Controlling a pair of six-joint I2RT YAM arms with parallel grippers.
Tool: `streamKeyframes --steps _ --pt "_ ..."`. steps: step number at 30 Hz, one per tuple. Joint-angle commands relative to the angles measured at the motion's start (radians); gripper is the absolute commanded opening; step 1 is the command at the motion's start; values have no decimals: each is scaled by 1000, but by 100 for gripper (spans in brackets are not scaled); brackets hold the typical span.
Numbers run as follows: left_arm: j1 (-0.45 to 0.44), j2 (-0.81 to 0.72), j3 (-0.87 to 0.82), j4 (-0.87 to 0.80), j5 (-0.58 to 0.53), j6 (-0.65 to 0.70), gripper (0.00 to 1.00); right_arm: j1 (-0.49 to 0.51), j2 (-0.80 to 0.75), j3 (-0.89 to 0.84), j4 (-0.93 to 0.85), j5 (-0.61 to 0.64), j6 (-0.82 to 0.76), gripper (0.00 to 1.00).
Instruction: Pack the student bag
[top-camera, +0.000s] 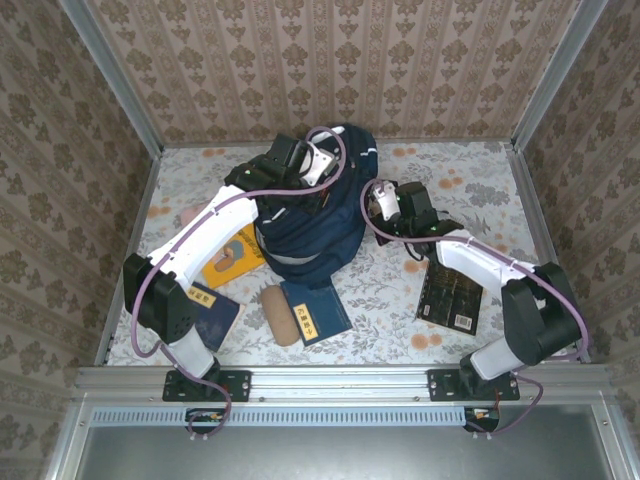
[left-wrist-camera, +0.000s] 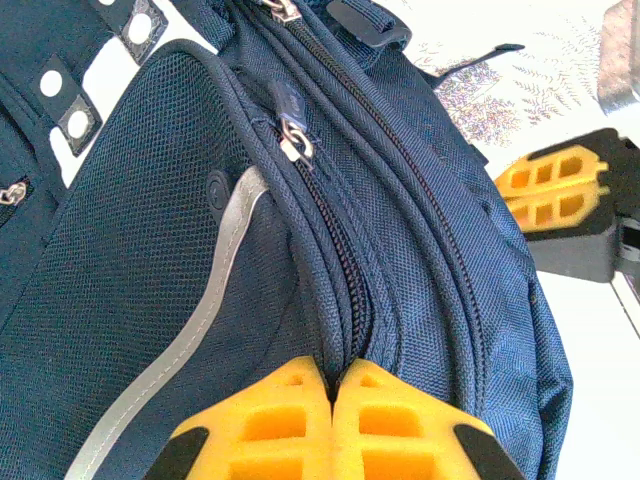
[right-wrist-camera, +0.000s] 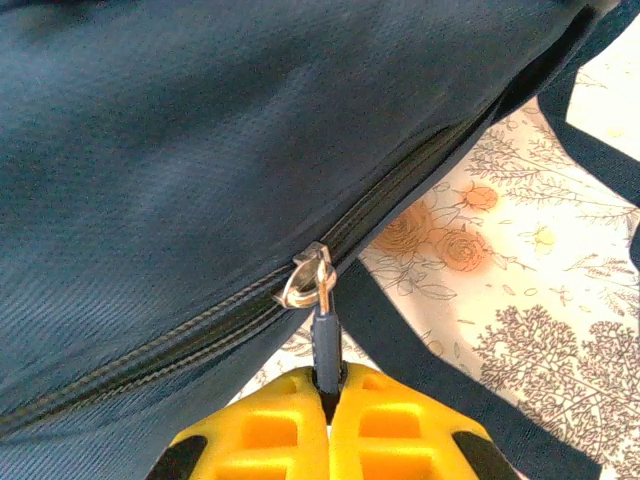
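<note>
The right gripper (right-wrist-camera: 326, 390), at three o'clock of the student bag (top-camera: 310, 235), is clamped tight on a zip pull (right-wrist-camera: 324, 340). The left gripper (left-wrist-camera: 333, 385), at twelve o'clock, is fully closed, pinching the bag's fabric.

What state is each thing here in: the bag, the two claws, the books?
student bag: lying on the table, the zip at the right gripper looks partly open.
left gripper: shut, pinching the bag beside a zip.
right gripper: shut on a zip pull.
black book: closed, flat, outside the bag.
blue book: closed, flat.
</note>
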Motion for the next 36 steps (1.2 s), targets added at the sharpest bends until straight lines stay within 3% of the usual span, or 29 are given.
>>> streamKeyframes --steps 1,8,13,15,20,28,33,36 --pt "-7 -42 27 0 8 16 0 -26 46 78 -9 32 28 0" --pt "-6 -43 33 -6 -8 14 0 -78 145 168 -18 44 68 0" --pt "-4 -26 62 -15 -20 9 0 -113 186 214 -32 131 121 2" --pt "-5 0 102 -26 -14 5 0 -114 189 230 -30 126 135 23" --pt "8 121 231 -14 25 -32 0 -108 92 163 76 65 206 59" --pt "16 379 575 11 124 -82 0 -105 -157 25 23 202 327 60" --pt "-44 570 860 -90 110 -43 0 -108 -358 -92 -52 263 438 57" --pt "-75 633 932 -85 116 -43 0 -107 -448 -138 -98 321 485 54"
